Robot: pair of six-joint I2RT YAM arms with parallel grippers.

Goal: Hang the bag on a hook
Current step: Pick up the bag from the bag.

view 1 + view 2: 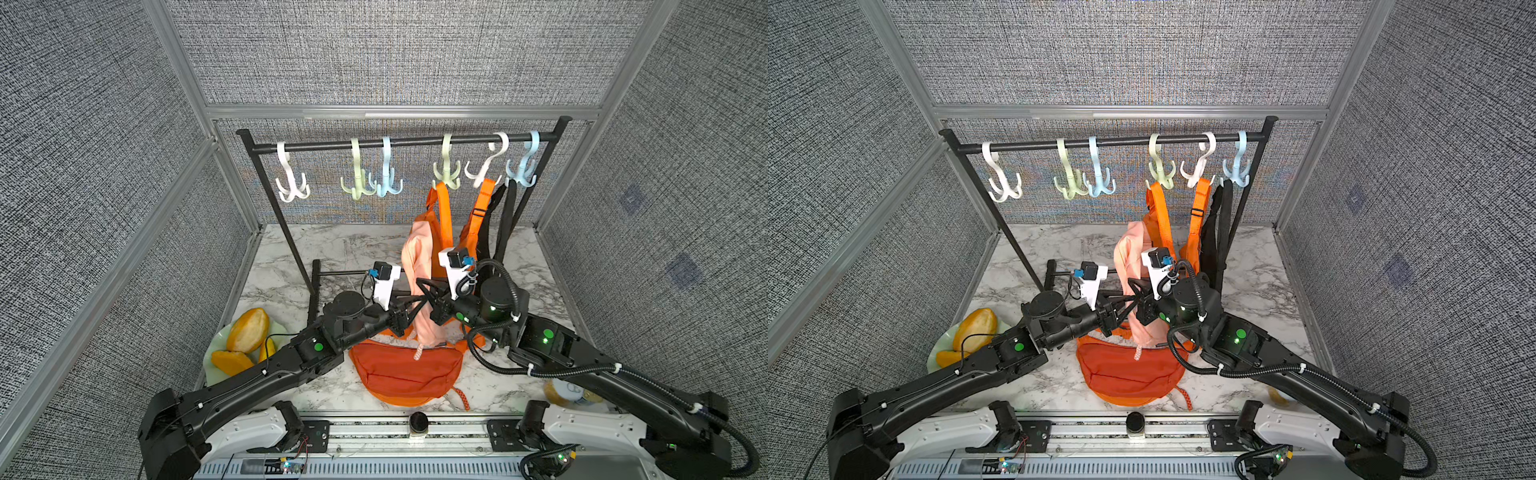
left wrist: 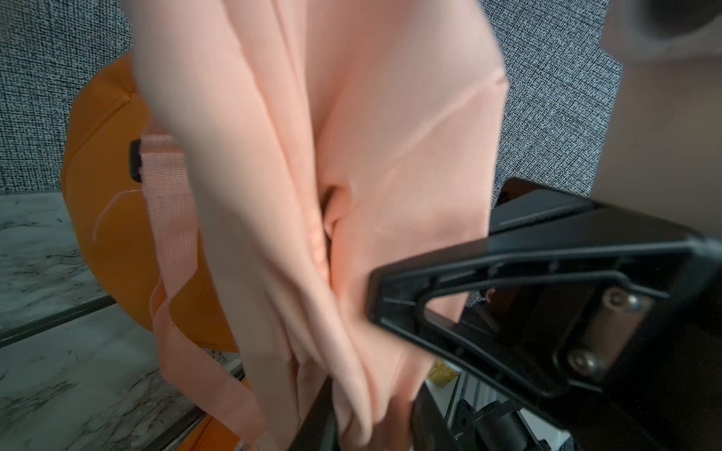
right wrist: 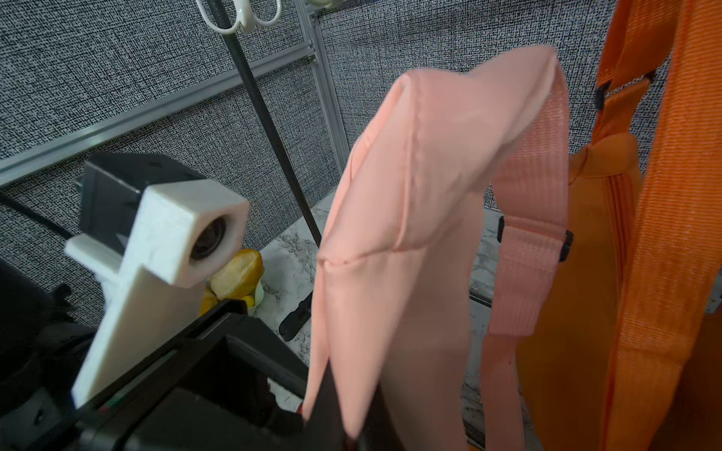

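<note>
Top views: left gripper (image 1: 415, 305) is pinched on the pink bag (image 1: 415, 257) low on its side; the left wrist view shows fabric bunched at the jaws. Right gripper (image 1: 424, 286) is clamped tight on the same bag from the opposite side, close to the left one. The pink bag stands upright over mid-desk (image 1: 328, 247), its top below the hooks (image 1: 446, 172) on the rack (image 1: 399, 143), not yet hung. An orange bag (image 1: 407, 370) lies flat just in front, near the front edge. Behind, two hung bags (image 1: 441, 216) and a black bag (image 1: 505, 220) hang from right-end hooks. A plate (image 1: 216, 338) with mango (image 1: 248, 330) is at the front-left corner.
</note>
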